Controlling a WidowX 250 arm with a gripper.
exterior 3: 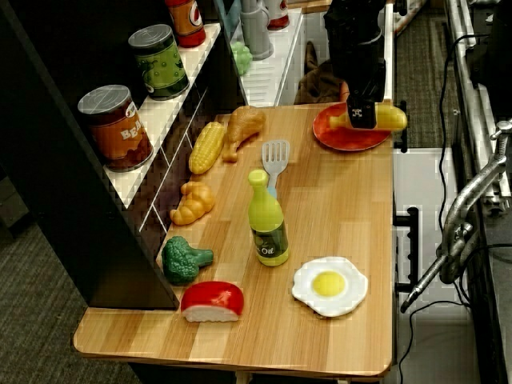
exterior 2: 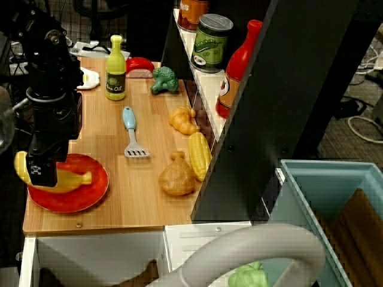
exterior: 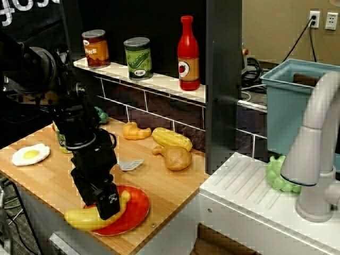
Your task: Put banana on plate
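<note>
End effector (exterior: 109, 204) is sitting down over the banana (exterior: 85, 218), fingers open around the middle. Banana is lying across the plate (exterior: 135, 212), one tip over the red-orange disc, the other end overhanging the rim toward the outer edge of the surface (exterior: 159, 180). Plate is sitting at the corner of the surface nearest the sink counter. In the overhead-side view the banana (exterior 2: 69, 179) is overlapping the plate (exterior 2: 90, 194) face, fat end sticking past the rim on the arm side; the end effector (exterior 2: 42, 173) is covering its middle. The far view is showing the same: banana (exterior 3: 384, 118) across the plate (exterior 3: 336, 136), end effector (exterior 3: 360, 112) over it.

Step in hand, by my read: banana down or nearly down on the plate, with the fingers open around it. Cannot tell if the banana is fully resting or slightly lifted.

Risk: the overhanging end could tip the banana off the rim, so nudging it more to plate centre might help.

Spatula (exterior: 130, 165) and fried egg (exterior: 31, 154) are lying well apart from the plate.
</note>
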